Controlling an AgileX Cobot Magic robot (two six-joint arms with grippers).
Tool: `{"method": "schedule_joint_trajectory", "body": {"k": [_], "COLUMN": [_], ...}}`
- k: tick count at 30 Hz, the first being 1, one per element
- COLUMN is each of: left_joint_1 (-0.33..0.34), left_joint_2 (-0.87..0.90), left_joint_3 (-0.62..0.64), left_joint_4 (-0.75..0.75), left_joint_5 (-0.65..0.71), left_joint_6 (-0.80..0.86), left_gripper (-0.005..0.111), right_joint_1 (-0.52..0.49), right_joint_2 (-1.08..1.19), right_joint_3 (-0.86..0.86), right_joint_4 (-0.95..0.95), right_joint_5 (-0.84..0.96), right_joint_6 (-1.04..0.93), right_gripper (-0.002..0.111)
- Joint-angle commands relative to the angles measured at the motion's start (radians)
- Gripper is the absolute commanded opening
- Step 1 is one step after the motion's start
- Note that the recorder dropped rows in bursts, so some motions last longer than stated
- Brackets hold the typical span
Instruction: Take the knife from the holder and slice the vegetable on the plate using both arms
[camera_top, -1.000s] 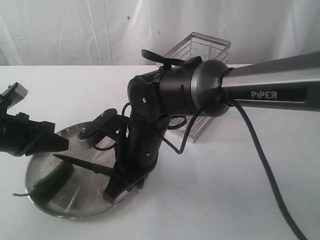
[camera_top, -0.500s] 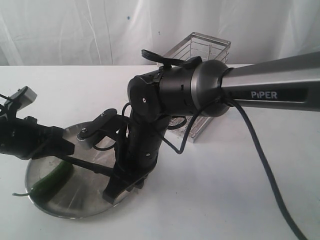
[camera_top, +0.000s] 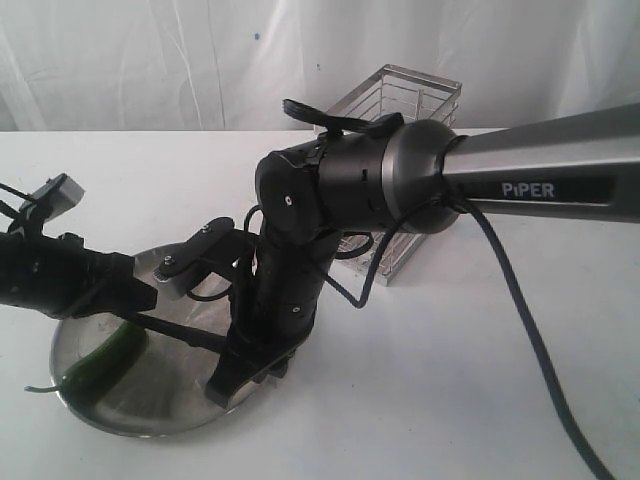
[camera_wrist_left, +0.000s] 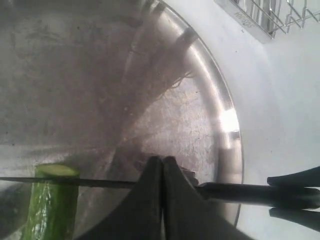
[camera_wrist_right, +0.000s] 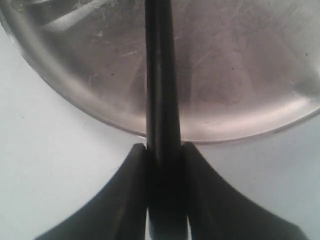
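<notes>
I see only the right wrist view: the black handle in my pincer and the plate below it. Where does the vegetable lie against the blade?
Observer: The vegetable lies on the plate. The blade of the knife crosses it right at its pale cut end.
Operator: Does the left pincer hold the vegetable steady?
Observer: No. The left pincer is shut with nothing in it. It is over the knife, near where blade meets handle, apart from the vegetable.
Operator: And where is the holder?
Observer: The holder stands upright off the plate, behind the right arm.
</notes>
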Motion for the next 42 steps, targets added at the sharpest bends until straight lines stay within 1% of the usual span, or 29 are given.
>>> {"method": "schedule_joint_trajectory", "body": {"k": [1,2,4,6,8,12,18,21,25,30,34,42], "left_joint_1": [-0.005,-0.005,-0.007,-0.007,-0.007,-0.007,0.01,0.017,0.017,0.017,0.017,0.015], "left_joint_2": [0.019,0.047,0.106,0.155,0.166,0.107,-0.046,-0.086,-0.087,-0.086,-0.086,-0.049], "left_joint_3": [0.021,0.037,0.05,0.05,0.034,-0.015,-0.056,-0.061,-0.054,-0.009,0.027,0.028], "left_joint_4": [0.02,0.02,0.013,0.013,0.013,0.013,0.023,0.048,0.153,0.161,0.166,0.162], "left_joint_5": [-0.077,-0.104,-0.113,-0.117,-0.114,-0.047,-0.07,-0.09,-0.102,-0.166,-0.25,-0.245], "left_joint_6": [0.007,0.003,0.003,0.007,0.005,0.003,-0.027,-0.057,-0.127,-0.129,-0.128,-0.128], "left_gripper": [0.0,0.0,0.0,0.0,0.0,0.0,0.0,0.0,0.0,0.0,0.0,0.0], "right_joint_1": [0.0,0.0,0.0,0.0,0.0,0.0,0.0,0.0,0.0,0.0,0.0,0.003], "right_joint_2": [-0.004,-0.004,-0.004,-0.004,-0.004,-0.004,-0.002,0.005,0.022,0.035,0.035,0.037], "right_joint_3": [0.003,0.003,0.003,0.003,0.003,0.003,0.003,0.003,0.003,0.003,0.003,0.001], "right_joint_4": [0.004,0.004,0.004,0.004,0.004,0.002,0.004,0.002,0.002,0.006,0.006,0.033], "right_joint_5": [0.003,0.003,0.007,0.018,0.032,0.036,0.044,0.046,0.046,0.044,0.028,-0.008], "right_joint_6": [0.002,0.002,0.002,0.002,0.002,-0.002,-0.001,-0.001,-0.001,-0.001,-0.001,-0.006], "right_gripper": [0.0,0.0,0.0,0.0,0.0,0.0,0.0,0.0,0.0,0.0,0.0,0.0]}}
